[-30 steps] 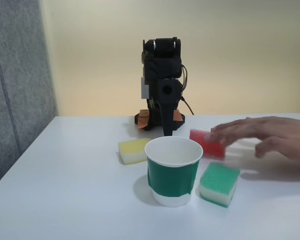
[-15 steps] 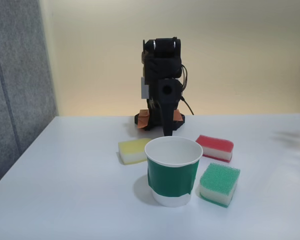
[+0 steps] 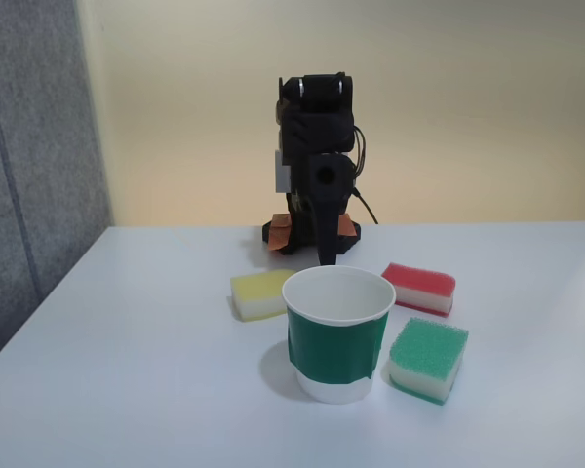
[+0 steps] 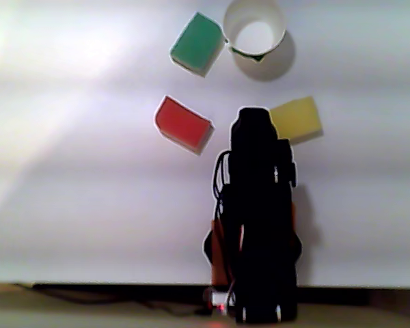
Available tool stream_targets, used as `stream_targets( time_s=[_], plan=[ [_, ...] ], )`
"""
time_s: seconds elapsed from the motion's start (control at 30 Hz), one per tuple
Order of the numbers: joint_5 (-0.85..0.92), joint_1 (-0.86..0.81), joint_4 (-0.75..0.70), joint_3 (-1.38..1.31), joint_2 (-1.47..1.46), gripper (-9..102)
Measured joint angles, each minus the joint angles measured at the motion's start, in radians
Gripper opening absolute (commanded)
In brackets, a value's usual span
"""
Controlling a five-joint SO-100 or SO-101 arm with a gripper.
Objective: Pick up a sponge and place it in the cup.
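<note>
Three sponges were seen round the cup (image 3: 337, 331) on the bench (image 3: 127, 370), the red-topped sponge (image 3: 420, 288) behind it untouched, so a reach was judged pending, while the folded arm's fingers (image 3: 326, 255) could not be read.

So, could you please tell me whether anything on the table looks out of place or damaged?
Nothing stands out: the cup stands upright and intact, and the red sponge, green sponge and yellow sponge lie flat around it.
</note>
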State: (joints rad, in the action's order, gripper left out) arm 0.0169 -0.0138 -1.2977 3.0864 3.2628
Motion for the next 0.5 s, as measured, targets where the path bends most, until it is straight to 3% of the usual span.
stream_targets(
  time_s=[0.5],
  plan=[
    [-0.008,-0.002,0.015,0.0,0.0,0]
  ],
)
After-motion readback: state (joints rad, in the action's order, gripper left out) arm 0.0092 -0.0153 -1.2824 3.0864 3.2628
